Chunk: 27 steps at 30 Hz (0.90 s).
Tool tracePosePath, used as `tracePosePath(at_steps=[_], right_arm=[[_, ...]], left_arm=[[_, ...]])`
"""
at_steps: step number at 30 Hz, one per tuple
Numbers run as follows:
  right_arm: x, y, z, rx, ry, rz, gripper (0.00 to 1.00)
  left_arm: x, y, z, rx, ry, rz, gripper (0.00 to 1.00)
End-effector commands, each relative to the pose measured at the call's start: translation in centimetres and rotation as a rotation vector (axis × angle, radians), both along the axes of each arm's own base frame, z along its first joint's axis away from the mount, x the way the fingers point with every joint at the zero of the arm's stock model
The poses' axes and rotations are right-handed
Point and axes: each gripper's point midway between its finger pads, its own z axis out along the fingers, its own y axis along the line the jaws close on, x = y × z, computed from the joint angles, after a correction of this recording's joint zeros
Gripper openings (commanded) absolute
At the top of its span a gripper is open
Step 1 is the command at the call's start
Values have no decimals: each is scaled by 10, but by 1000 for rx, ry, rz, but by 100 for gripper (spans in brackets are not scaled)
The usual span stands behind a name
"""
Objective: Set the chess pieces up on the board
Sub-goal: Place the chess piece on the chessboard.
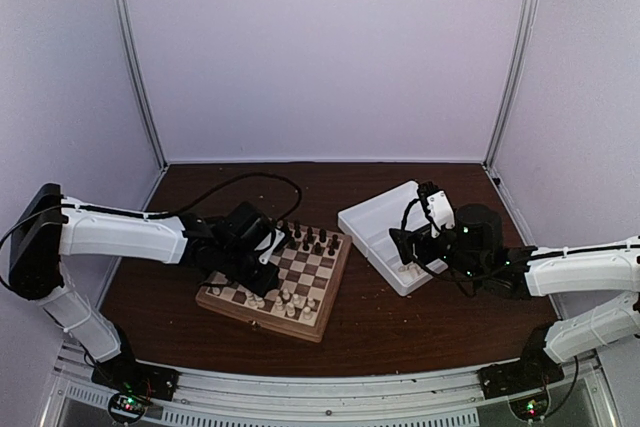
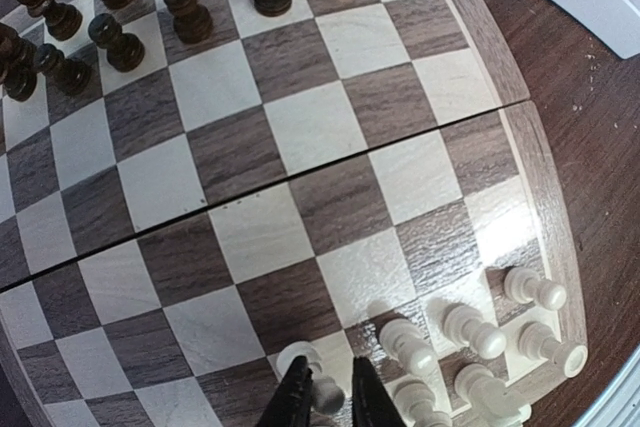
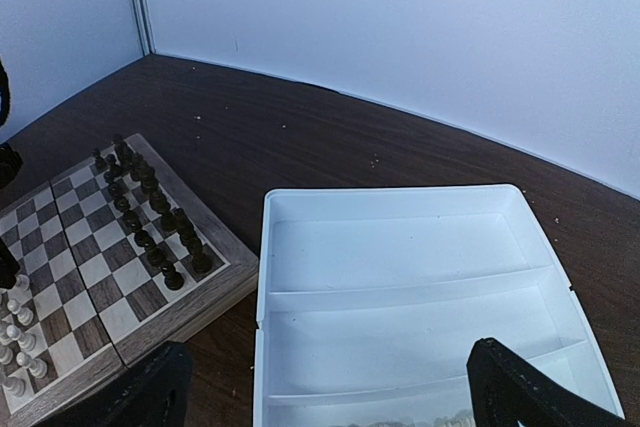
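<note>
Overhead: we note the board point(image 1: 262, 318) mid-table, set askew, with light and dark brown checks and a thick wooden frame. Cream chess pieces point(image 1: 285, 299) cluster at its near edge and dark pieces point(image 1: 312, 240) line the far one.

Left wrist: left gripper point(image 2: 330, 402) is over the board, jaws nearly together, a cream pawn point(image 2: 303, 358) at the tips. We cannot tell if it is pinched.

Right wrist: right gripper point(image 3: 330, 387) is spread wide above the white tray point(image 3: 400, 247).
</note>
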Motion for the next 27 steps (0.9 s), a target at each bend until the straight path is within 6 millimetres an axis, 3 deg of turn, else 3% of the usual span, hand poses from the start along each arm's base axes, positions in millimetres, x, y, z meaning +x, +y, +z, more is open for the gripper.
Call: tracePosePath(at_steps=[1, 7, 11, 27], right_arm=[[2, 3, 5, 6, -6, 6, 100], [2, 3, 5, 8, -8, 8, 100], [2, 3, 5, 8, -8, 9, 100], [2, 3, 5, 7, -7, 12, 100]], left_arm=[[0, -10, 2, -18, 12, -21, 14], [-1, -11, -3, -4, 32, -23, 13], [0, -10, -3, 9, 33, -17, 19], [5, -12, 0, 22, 30, -14, 19]])
